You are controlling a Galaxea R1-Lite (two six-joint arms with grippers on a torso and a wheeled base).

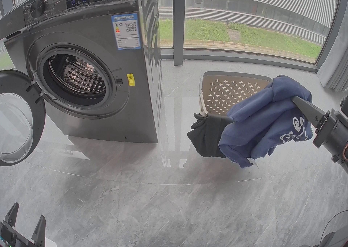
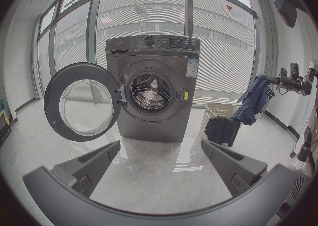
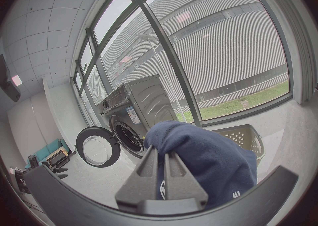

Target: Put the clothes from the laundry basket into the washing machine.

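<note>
— Okay, head view first. Where is the blue shirt (image 1: 264, 124)?
— Up in the air, by the near side of the laundry basket (image 1: 232, 92). The right gripper (image 1: 295, 101) has its fingers pinched tight on the shirt's top end. The shirt's long way runs from the fingers down toward the basket's near rim.
— Any writing?
— The shirt has a white cartoon drawing (image 1: 295, 130). The washing machine (image 1: 108, 77) has a blue-and-white sticker (image 1: 126, 31) with a square code, and a small yellow sticker (image 1: 131, 79). The words are too small to read.
— And the machine's door (image 1: 16, 121)?
— Swung wide open to the left. The round hole faces the robot.
— The left gripper (image 1: 28, 213)?
— Down low, fingers spread wide, holding nothing.
— Now the left wrist view.
— The shirt hangs down from the fingers. A black cloth (image 2: 222, 130) hangs over the basket's rim, just under the shirt's low end. I cannot tell if they touch.
— Right wrist view?
— The two fingers almost meet, with blue cloth squeezed at their tips.
</note>
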